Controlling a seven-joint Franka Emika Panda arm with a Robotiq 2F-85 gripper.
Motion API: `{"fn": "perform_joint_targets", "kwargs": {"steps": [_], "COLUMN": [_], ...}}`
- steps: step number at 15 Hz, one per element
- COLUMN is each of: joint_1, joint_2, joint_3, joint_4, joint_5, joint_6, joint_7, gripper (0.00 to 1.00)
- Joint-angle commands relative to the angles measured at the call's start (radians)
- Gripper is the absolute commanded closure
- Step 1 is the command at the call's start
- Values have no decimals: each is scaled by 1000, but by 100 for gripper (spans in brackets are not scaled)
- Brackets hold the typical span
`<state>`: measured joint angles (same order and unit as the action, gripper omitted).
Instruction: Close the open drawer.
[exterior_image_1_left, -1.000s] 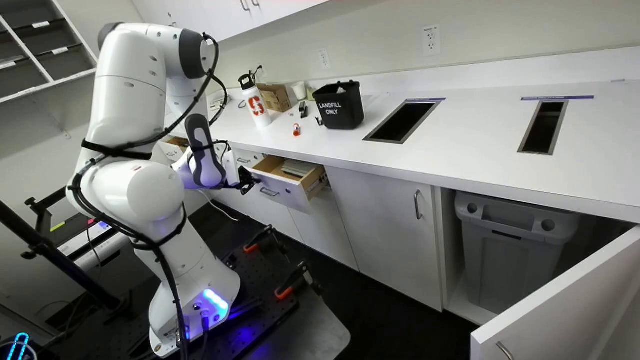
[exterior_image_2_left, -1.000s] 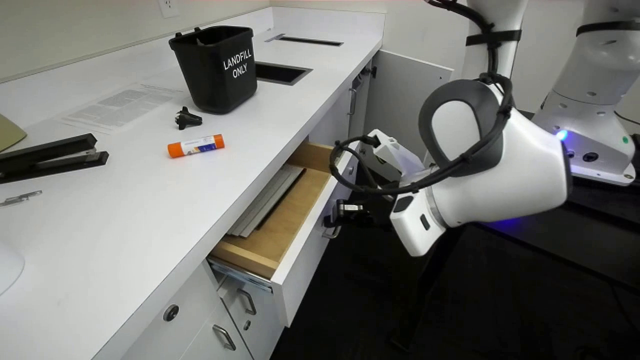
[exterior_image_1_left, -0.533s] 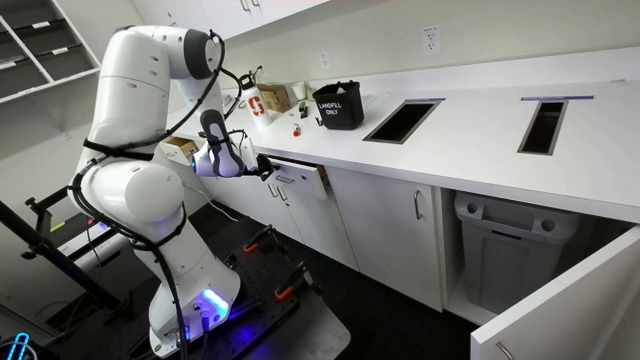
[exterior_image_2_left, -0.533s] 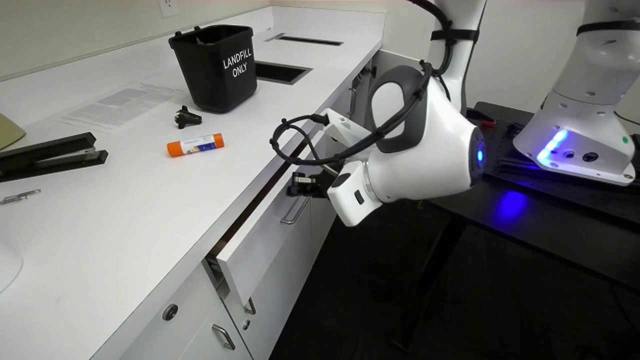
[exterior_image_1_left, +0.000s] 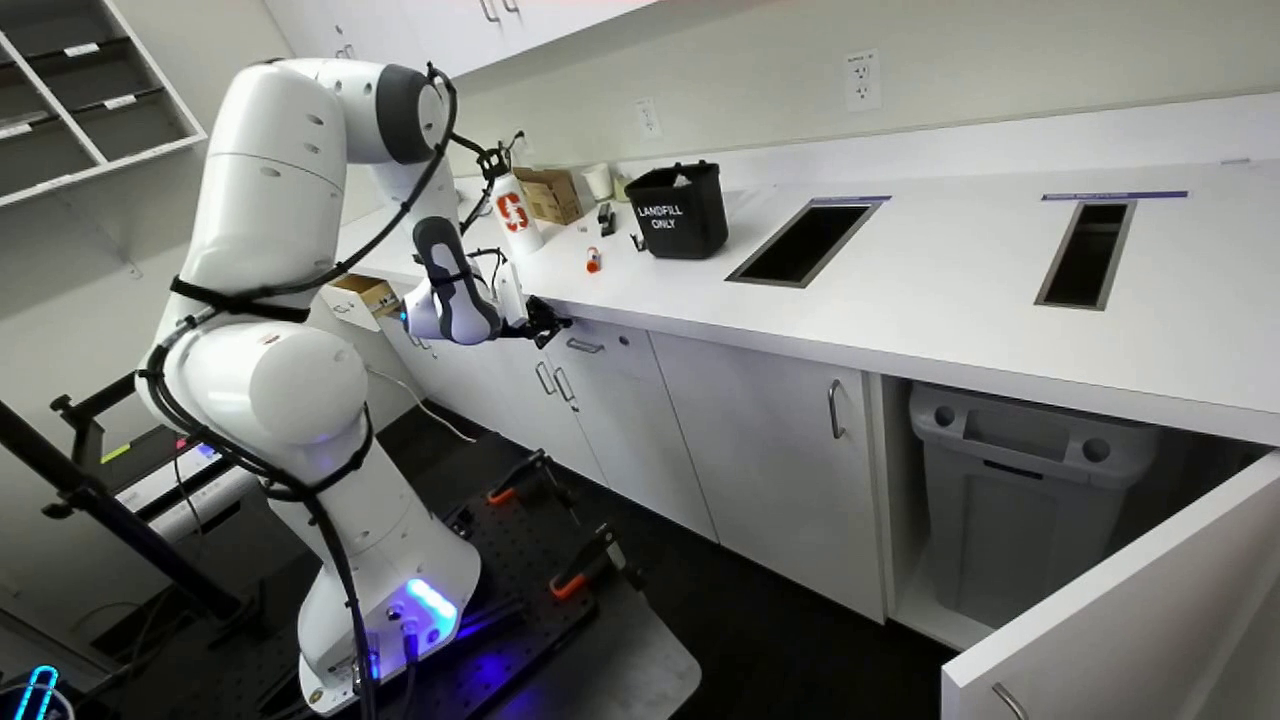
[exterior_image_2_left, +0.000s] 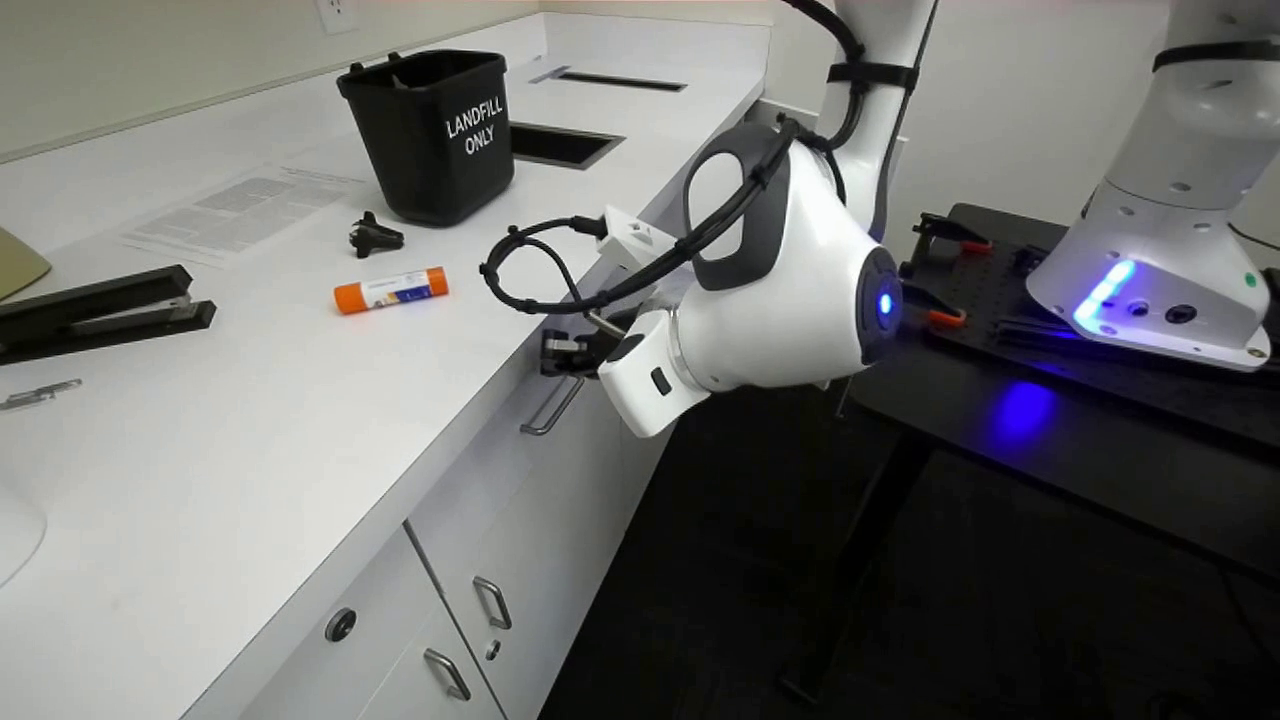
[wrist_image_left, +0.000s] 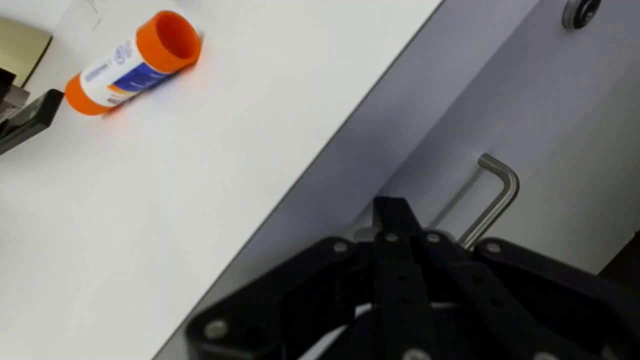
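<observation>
The drawer (exterior_image_1_left: 628, 360) has its white front level with the cabinet face, just under the counter edge. Its front also shows in an exterior view (exterior_image_2_left: 478, 468) and in the wrist view (wrist_image_left: 525, 80). Its tan inner box is hidden. The drawer's metal handle (wrist_image_left: 500, 200) shows beside the fingers. My gripper (exterior_image_1_left: 566, 323) is shut with nothing visible between its fingertips. The tips are at the upper part of the drawer front, beside the handle, just below the counter edge. It also shows in an exterior view (exterior_image_2_left: 556, 352) and in the wrist view (wrist_image_left: 392, 204).
The white counter (exterior_image_2_left: 250, 430) overhangs right above the gripper. It bears a glue stick (exterior_image_2_left: 391, 291), a stapler (exterior_image_2_left: 100, 310) and a black bin (exterior_image_2_left: 430, 140). Another drawer (exterior_image_1_left: 372, 293) stands open farther along. A cabinet door (exterior_image_1_left: 1120, 600) is swung open.
The drawer has slid inward from well open to level with the cabinet face. My shut gripper has moved with it toward the counter and a little upward.
</observation>
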<state>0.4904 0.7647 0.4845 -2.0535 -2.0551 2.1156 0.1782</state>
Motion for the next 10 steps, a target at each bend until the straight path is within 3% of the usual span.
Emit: {"fn": "perform_joint_targets", "kwargs": {"steps": [1,6,10], "joint_1": [1,11,15], "joint_2": [-139,-339,-471], "joint_3": [64,197,272], "joint_4": [-122,-269,-338], "joint_5": [136,502,665], "joint_6": [2,-32,5], "joint_7": [16,35,48], "gripper": [100,100,100]}}
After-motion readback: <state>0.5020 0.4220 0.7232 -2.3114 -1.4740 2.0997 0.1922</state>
